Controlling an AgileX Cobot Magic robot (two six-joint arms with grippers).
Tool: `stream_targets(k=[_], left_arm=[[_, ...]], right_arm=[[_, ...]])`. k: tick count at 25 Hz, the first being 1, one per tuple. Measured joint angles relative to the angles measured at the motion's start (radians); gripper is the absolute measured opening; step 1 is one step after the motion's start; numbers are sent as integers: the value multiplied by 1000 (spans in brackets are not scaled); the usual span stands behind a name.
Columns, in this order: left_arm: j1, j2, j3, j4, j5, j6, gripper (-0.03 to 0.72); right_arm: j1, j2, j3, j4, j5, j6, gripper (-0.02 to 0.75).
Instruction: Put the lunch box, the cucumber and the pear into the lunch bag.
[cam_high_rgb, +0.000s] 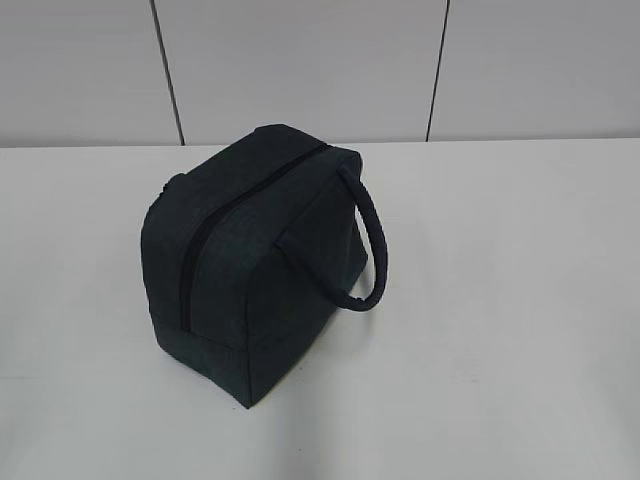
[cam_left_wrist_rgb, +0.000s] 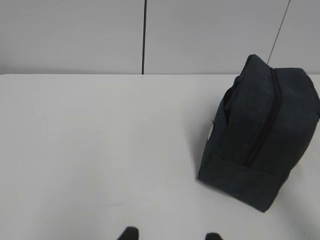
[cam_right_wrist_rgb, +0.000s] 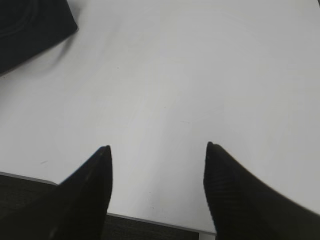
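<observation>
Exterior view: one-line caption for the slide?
Zipped navy lunch bag stands alone on the white table, handle looping right; no grippers in frame.

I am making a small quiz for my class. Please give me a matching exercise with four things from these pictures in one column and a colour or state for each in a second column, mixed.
Things:
1. lunch bag
2. zipper
3. right gripper
4. table

Colour or state:
A. white, bare surface
B. dark navy fabric, standing on the table
C. open, holding nothing
D. closed along the top of the bag

Pairs: 1-B, 2-D, 3-C, 4-A
</observation>
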Motion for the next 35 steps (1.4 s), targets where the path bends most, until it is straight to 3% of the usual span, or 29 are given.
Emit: stream_targets(k=[4, 35], left_arm=[[0, 0, 0, 82, 0, 0, 256], [0, 0, 0, 76, 0, 0, 256]], right_arm=[[0, 0, 0, 0, 0, 0, 458], [0, 0, 0, 0, 0, 0, 458]])
